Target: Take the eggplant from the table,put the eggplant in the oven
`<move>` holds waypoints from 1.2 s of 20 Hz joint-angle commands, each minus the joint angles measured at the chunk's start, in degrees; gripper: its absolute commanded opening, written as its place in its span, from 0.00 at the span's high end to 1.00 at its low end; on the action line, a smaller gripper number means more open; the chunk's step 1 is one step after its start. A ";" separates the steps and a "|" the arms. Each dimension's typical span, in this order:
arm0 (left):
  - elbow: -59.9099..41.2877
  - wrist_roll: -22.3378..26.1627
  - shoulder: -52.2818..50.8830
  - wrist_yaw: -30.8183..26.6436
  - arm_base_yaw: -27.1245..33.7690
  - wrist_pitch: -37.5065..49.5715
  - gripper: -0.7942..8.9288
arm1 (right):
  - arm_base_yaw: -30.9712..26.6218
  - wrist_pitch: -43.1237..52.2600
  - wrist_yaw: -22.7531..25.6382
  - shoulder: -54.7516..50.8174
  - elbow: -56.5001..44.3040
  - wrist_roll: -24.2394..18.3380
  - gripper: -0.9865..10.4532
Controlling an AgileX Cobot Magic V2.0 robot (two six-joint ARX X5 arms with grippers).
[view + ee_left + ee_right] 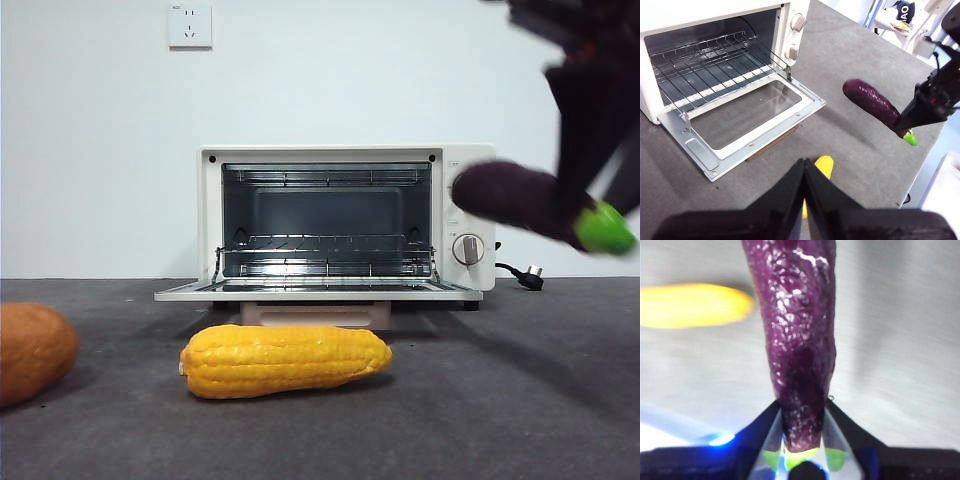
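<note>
- Corn [285,361] is lying nearest the low front camera, on its side on the dark grey table [520,400], just ahead of the oven's dropped door; from the cob, the oven mouth is sitting at about 12 o'clock.
- At the front view's 8 o'clock edge, a rounded orange-brown vegetable [32,350] is resting on the table, well apart from the corn.
- Behind them the oven [340,222] is standing with its glass door [747,117] folded down flat and the wire rack [325,248] showing bare inside.
- Off at the oven's 3 o'clock, the eggplant [520,200] is hanging in the air above the table, rounded tip pointing toward the knobs, green cap [606,229] away from them.
- Clamped on the eggplant's stem end, the right gripper [801,440] is pinching it just above the cap; the long body is sticking out unsupported.
- It is looking like a light, stiff toy with a glossy, pebbled skin, so slipping seems unlikely, though an end grip may let it swing or droop.
- Taking it nearer the middle would steady it, I'd judge; held as it is, the tip needs to enter the mouth first.
- Waiting above the corn, the left gripper [805,172] is hanging with jaws pressed together, holding nothing.
</note>
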 commanded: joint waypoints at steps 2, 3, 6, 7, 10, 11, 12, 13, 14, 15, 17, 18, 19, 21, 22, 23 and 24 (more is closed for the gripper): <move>-0.35 -0.37 0.00 0.17 -0.13 0.31 0.92 | 0.07 5.07 -6.51 1.07 2.05 -0.55 0.93; -0.35 -0.37 0.00 0.17 -0.13 0.31 0.92 | 0.07 7.58 -8.44 2.27 2.36 -0.09 0.93; -0.35 -0.37 0.00 0.17 -0.13 -0.15 0.92 | 0.07 14.60 -12.70 8.85 3.78 1.75 0.93; -0.35 -0.37 0.00 0.17 -0.13 -0.31 0.92 | 0.07 15.87 -13.18 12.00 4.98 2.29 0.93; -0.35 -0.37 0.00 0.17 -0.13 -0.39 0.92 | 0.00 16.72 -14.73 21.99 11.30 2.32 0.92; -0.35 -0.37 0.00 0.17 -0.13 -0.42 0.92 | -0.04 16.66 -15.21 25.00 13.94 2.34 0.92; -0.35 -0.37 0.00 0.17 -0.13 -0.48 0.92 | -0.07 16.52 -15.23 27.61 16.66 2.58 0.92; -0.35 -0.37 0.00 0.17 -0.13 -0.55 0.92 | -0.07 16.41 -15.30 30.10 19.34 3.21 0.92; -0.35 -0.37 0.00 0.17 -0.13 -0.57 0.92 | -0.11 16.35 -15.32 32.26 21.86 3.96 0.92; -0.35 -0.37 0.00 0.17 -0.13 -0.55 0.92 | -0.24 16.24 -15.32 34.21 24.28 4.42 0.92; -0.35 -0.37 0.00 0.17 -0.13 -0.57 0.92 | -1.36 16.26 -16.63 37.90 28.87 6.25 0.92; -0.35 -0.35 0.00 0.17 -0.13 -0.59 0.92 | -2.03 16.26 -17.00 39.32 30.58 7.23 0.92; -0.35 -0.35 -0.02 0.17 -0.13 -0.59 0.92 | -2.99 16.33 -17.18 40.96 32.41 8.44 0.92; -0.35 -0.35 -0.02 0.17 -0.13 -0.70 0.92 | -4.87 16.46 -17.09 43.58 35.17 9.94 0.92; -0.35 -0.35 -0.02 0.17 -0.13 -0.83 0.92 | -5.64 17.07 -16.94 44.52 35.89 10.91 0.92; -0.35 -0.35 -0.02 0.17 -0.13 -0.94 0.92 | -6.51 18.32 -16.55 45.42 36.35 12.33 0.92; -0.35 -0.35 -0.02 0.17 -0.13 -0.94 0.92 | -7.26 19.89 -16.37 45.99 36.39 13.62 0.92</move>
